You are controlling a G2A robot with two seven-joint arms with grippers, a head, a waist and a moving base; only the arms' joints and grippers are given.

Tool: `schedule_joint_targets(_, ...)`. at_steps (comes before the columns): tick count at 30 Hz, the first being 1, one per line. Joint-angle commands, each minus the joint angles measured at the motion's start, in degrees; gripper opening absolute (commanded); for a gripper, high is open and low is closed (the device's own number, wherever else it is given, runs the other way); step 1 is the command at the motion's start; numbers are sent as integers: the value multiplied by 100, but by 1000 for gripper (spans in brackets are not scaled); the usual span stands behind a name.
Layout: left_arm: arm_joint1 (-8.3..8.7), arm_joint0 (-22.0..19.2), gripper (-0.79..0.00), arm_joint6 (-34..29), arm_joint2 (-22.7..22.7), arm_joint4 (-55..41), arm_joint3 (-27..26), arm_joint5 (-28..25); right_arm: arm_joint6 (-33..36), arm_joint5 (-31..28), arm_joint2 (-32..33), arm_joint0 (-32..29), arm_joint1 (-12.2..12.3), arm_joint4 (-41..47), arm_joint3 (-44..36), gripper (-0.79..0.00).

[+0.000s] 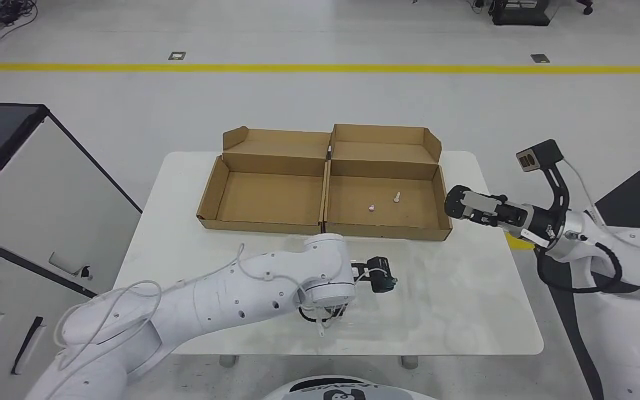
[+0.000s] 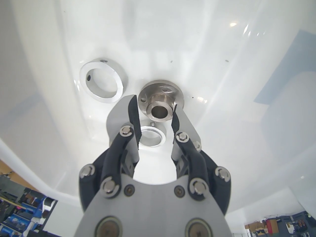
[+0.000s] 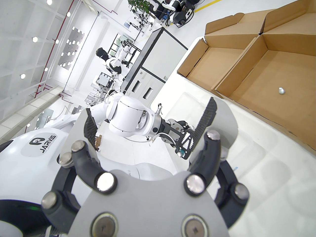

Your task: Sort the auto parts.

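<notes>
A metal flanged hub (image 2: 160, 99) stands on the white table (image 1: 450, 290) with its neck up. My left gripper (image 2: 155, 107) straddles that neck with its fingers narrowly apart: one pad (image 2: 174, 122) touches it, and a slim gap shows at the other. A silver collar ring (image 2: 103, 80) lies just beside the hub, and a second ring (image 2: 151, 136) lies on the table under the fingers. In the top view the left gripper (image 1: 380, 275) is near the table's middle front. My right gripper (image 1: 455, 200) hangs wide open and empty by the right box's corner.
Two open cardboard boxes stand side by side at the back: the left box (image 1: 265, 198) bare, the right box (image 1: 420, 205) holding two small parts (image 1: 397, 196). One of those small parts (image 3: 281, 90) appears in the right wrist view. A cabinet (image 1: 40, 200) stands left of the table.
</notes>
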Motion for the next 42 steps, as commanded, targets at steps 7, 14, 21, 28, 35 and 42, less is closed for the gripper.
schedule_joint_targets(7, -28, -28, -446, 0, 18, -63, 92, 4, 0, 0, 0, 0, 0, 0, 0, 0)
schedule_joint_targets(14, -88, -85, -456, 0, 32, -251, 249, -121, 0, 0, 0, 0, 0, 0, 0, 0)
schedule_joint_targets(21, -138, -163, -468, 0, 58, -462, 445, -267, 0, 0, 0, 0, 0, 0, 0, 0)
schedule_joint_targets(28, -209, -260, -493, 0, 149, -524, 589, -293, 0, 0, 0, 0, 0, 0, 0, 0)
schedule_joint_targets(35, -264, -332, -493, 0, 192, -584, 683, -312, 0, 0, 0, 0, 0, 0, 0, 0)
schedule_joint_targets(42, -275, -387, -499, 0, 199, -636, 656, -291, 0, 0, 0, 0, 0, 0, 0, 0)
